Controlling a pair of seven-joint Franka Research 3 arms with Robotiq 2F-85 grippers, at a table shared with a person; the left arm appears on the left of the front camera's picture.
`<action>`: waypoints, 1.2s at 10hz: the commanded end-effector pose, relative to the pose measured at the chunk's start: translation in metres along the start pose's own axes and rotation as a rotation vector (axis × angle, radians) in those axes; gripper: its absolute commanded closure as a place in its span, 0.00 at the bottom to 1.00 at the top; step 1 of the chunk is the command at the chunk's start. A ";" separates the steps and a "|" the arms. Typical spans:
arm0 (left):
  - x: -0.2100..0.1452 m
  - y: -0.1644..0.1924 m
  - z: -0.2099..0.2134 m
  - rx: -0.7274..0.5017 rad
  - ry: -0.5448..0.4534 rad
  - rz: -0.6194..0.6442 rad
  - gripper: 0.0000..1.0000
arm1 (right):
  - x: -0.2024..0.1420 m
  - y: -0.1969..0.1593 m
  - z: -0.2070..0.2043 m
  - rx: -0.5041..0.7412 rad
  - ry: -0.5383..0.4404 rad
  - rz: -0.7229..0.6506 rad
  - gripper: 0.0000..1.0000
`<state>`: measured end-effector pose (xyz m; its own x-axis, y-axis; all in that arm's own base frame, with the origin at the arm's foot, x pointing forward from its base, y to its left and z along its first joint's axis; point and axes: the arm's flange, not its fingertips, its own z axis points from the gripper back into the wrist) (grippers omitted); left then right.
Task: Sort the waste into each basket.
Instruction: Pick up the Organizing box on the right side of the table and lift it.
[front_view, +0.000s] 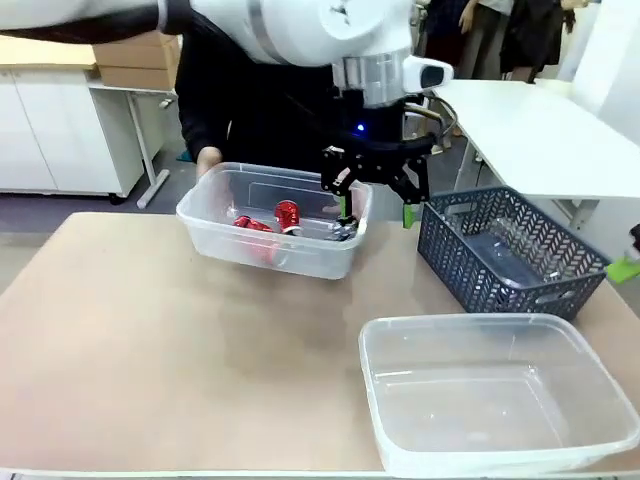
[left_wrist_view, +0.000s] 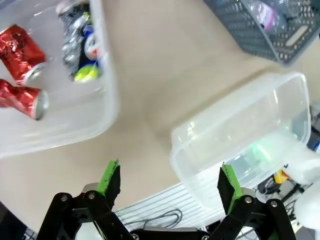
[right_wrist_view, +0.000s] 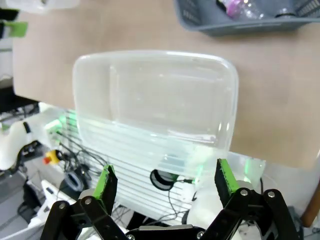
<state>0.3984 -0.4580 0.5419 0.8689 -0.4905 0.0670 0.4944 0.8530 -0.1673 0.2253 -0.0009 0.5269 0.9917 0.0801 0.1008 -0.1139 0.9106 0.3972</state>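
Note:
Two clear tubs stand on the table. The far basket holds crushed red cans and a dark crushed can. My left gripper hangs open and empty over the bare table beside that basket. In the left wrist view the open left gripper is above the bare table between the far basket, with its red cans, and the empty near basket. My right gripper is open and empty, looking down on the empty near basket. That near basket sits front right.
A dark lattice basket at the right holds clear plastic bottles. A person in dark clothes stands behind the far tub with a hand at its rim. The table's front left part is bare.

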 end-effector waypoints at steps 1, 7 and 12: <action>-0.007 0.003 0.005 0.027 -0.041 0.031 0.00 | 0.010 0.004 -0.008 0.020 0.012 -0.010 0.00; -0.169 -0.066 -0.115 -0.035 -0.086 0.303 0.00 | -0.018 -0.043 -0.093 -0.091 0.158 0.152 0.00; -0.201 -0.072 -0.129 -0.020 -0.129 0.374 0.00 | 0.044 -0.045 -0.050 -0.123 0.150 0.042 0.00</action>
<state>0.1695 -0.4271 0.4245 0.9843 -0.0389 0.1720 0.0758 0.9740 -0.2136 0.2798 -0.0189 0.4650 0.9850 0.1698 -0.0309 -0.1545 0.9473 0.2806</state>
